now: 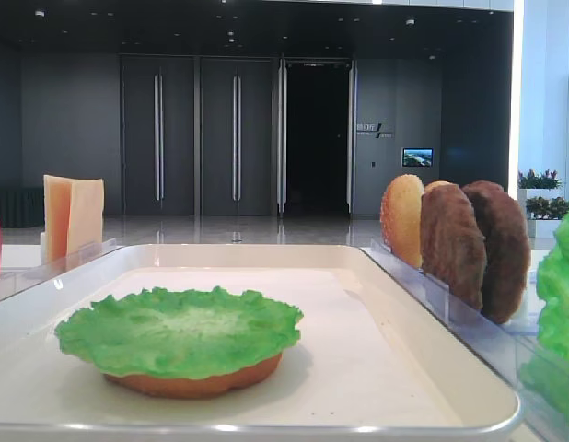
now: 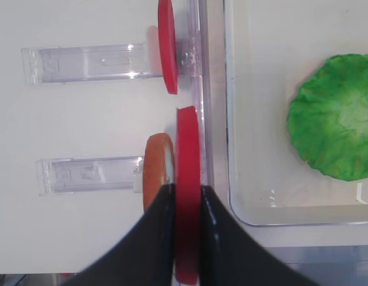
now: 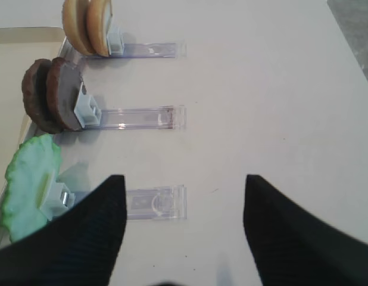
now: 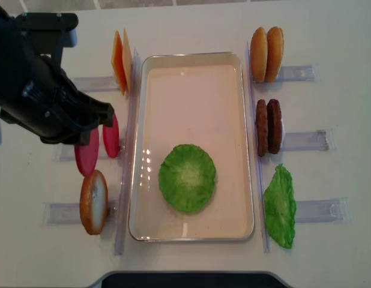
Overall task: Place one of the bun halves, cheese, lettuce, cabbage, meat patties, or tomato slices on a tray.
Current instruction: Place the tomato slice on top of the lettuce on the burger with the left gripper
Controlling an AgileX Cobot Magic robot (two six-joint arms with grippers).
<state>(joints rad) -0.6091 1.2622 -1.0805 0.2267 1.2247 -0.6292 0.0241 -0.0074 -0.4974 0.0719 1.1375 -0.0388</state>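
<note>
Left gripper clamped on a tomato slice; right gripper spread wide and holding nothing.

In the overhead view the left arm is at 9 o'clock of the tray, its fingers pinching one red slice edge-on just beside the tray's left rim; a second tomato slice stands close by, a bun half toward 7 o'clock, cheese at 11; a lettuce leaf lies on a bun inside the tray, toward 6; buns, meat patties and another leaf stand along 3 o'clock.
</note>
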